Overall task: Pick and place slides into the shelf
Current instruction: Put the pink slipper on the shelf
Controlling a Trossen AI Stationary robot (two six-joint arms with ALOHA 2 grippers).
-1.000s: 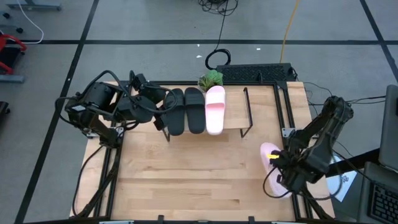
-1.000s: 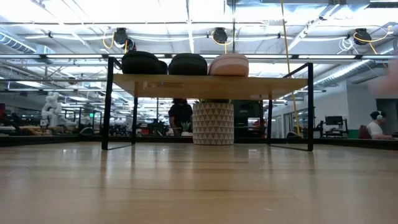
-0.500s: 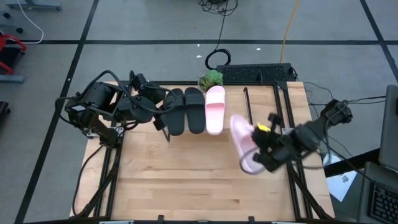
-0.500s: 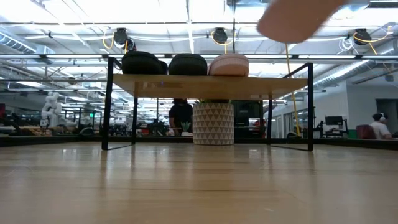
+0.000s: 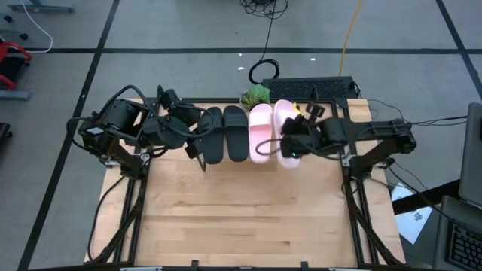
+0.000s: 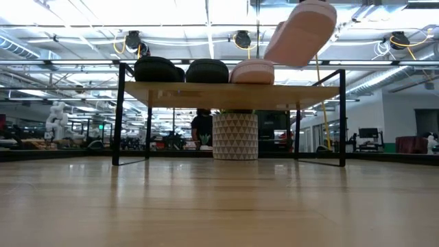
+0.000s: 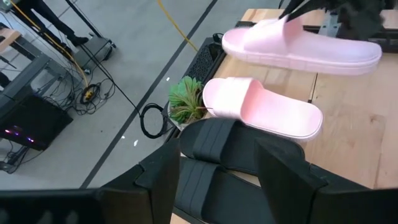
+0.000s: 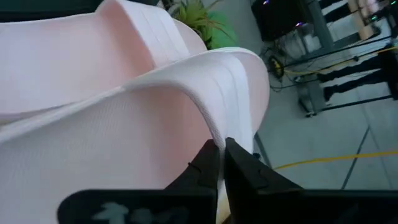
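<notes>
Right tool (image 8: 219,163) is pinched shut on the strap of the second pink slide (image 5: 285,134), holding it tilted in the air above the shelf (image 6: 295,95), just beside the pink slide (image 5: 260,132) already resting there. Two black slides (image 5: 224,133) rest on the shelf top, near the tabletop's (image 5: 226,211) far edge. Left tool (image 7: 217,180) is open and holds nothing, near the black slides at the shelf's left end.
</notes>
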